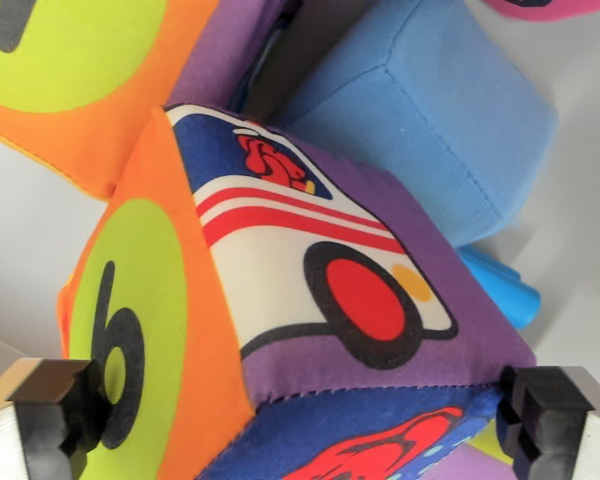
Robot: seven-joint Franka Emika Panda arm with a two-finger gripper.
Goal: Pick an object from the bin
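While the fingers (pixel 305 425) stand wide at the frame's bottom corners, the soft fabric cube printed with a car and black 6 (pixel 280 330) fills centre frame between them; its squashy corners could slip free.

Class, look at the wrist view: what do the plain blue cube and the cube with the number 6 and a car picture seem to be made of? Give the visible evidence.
The plain blue cube looks like soft matte fabric, probably stuffed: raised stitched seams, rounded corners. The cube with the number 6 and a car picture also looks like printed cloth: woven texture, stitched edges, slightly bulging faces. The filling cannot be seen.
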